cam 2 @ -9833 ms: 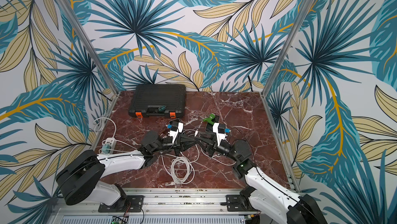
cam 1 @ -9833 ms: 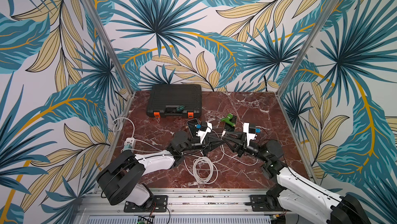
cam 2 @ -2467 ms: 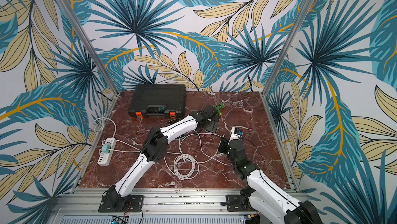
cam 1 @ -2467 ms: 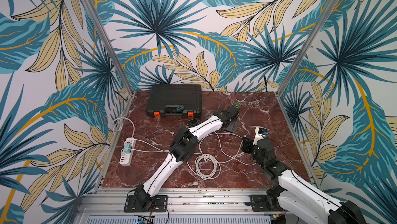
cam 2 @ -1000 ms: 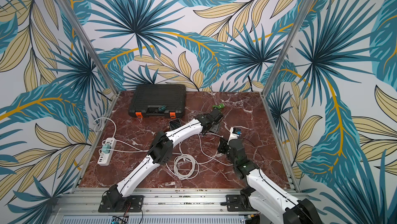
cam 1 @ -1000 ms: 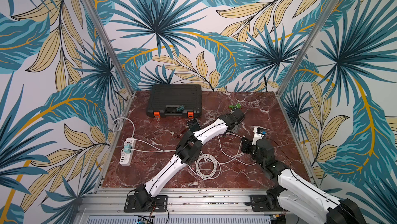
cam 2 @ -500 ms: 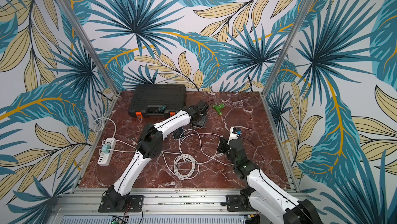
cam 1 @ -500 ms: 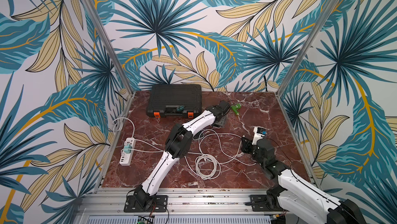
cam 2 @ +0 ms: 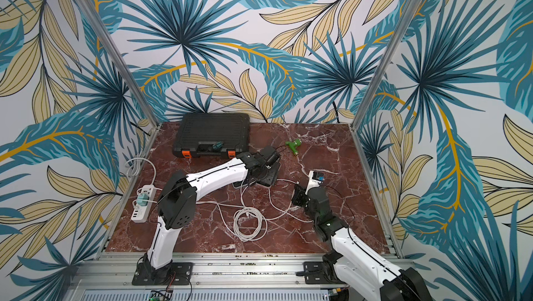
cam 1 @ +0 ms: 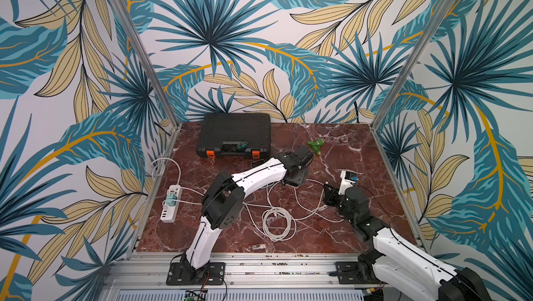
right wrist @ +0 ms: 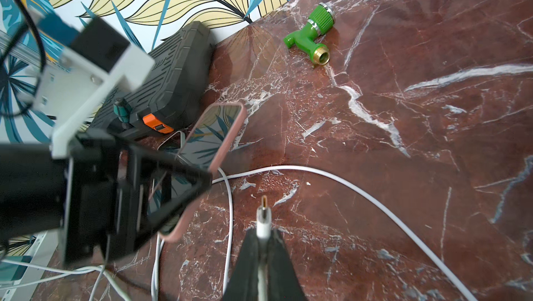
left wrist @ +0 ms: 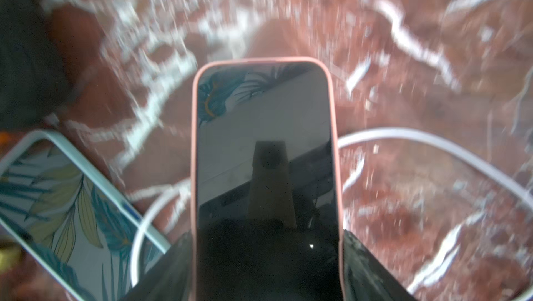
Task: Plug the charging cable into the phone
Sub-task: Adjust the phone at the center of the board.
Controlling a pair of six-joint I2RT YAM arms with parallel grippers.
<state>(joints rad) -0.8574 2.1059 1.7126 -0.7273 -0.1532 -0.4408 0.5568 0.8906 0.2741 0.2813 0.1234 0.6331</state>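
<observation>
A lab-style robot test cell: leaf-print panels (cam 1: 259,40) on aluminium posts (cam 1: 140,53) enclose a red marble tabletop (cam 1: 340,146), with two white arms (cam 1: 253,179) bolted to a front rail (cam 1: 274,263).

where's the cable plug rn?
In the right wrist view the cable plug sticks out of the shut right gripper, right of table centre, apart from the pink-cased phone that the left gripper holds.

In my left wrist view the bench (left wrist: 418,63) is blurred. The pink-cased phone (left wrist: 265,155) runs off that picture's edge, so I can't see its charging end; the white-cased phone (left wrist: 57,198) is cropped too. In both top views the left end effector (cam 1: 294,174) hides most of the pink-cased phone.
</observation>
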